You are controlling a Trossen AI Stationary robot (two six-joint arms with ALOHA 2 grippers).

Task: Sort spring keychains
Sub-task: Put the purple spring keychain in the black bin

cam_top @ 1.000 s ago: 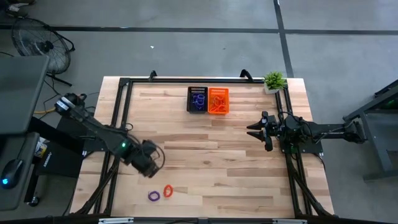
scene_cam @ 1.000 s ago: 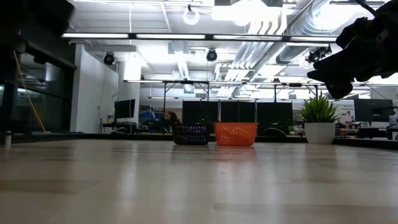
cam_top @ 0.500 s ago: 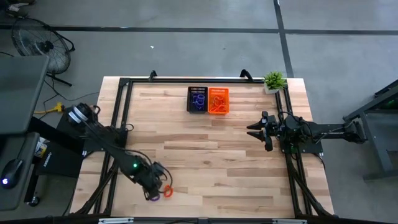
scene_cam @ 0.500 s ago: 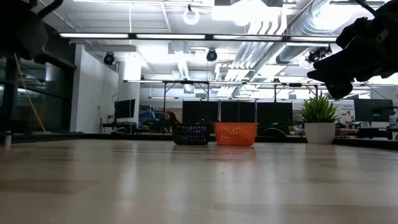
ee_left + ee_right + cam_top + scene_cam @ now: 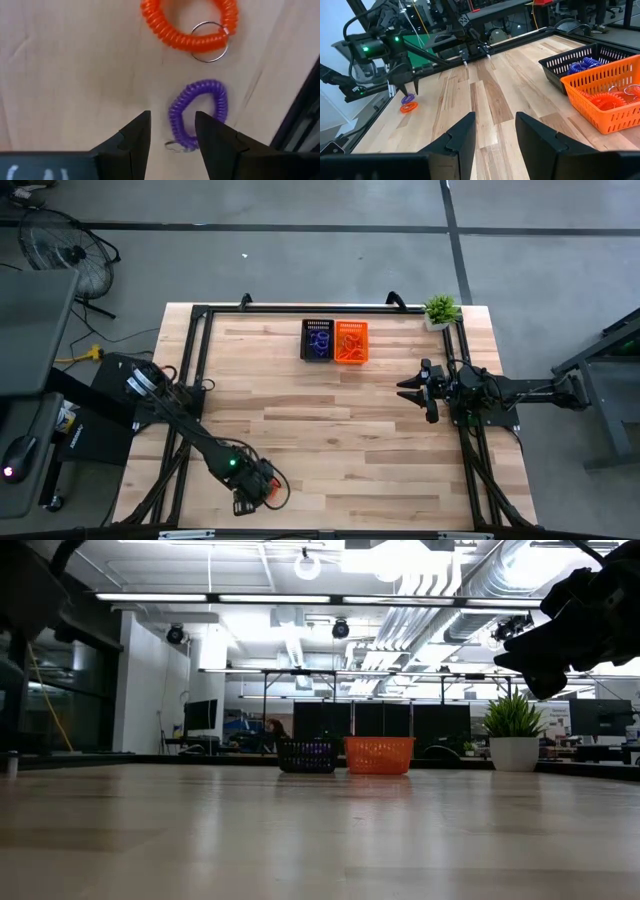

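Swung since the earlier frame from mid-table toward the near left corner of the table, now hanging right above the last two loose keychains: left gripper, while the right one has not shifted. Parked at the right edge, well apart from everything, fingers spread and empty: right gripper. Set side by side at the far edge, touching, one per colour: black basket already loaded with purple coils, orange basket with orange coils, so sorting looks nearly finished. Left lying flat on the bare wood near the front edge, close together but apart: orange keychain with its metal ring showing, and purple keychain just beside it. Lined up over the purple coil, with one side of the loop between the spread fingers, nothing gripped so far; contact with the coil cannot be told. Probably aimed at a pinch on that near side of the loop, then a carry to the black basket.
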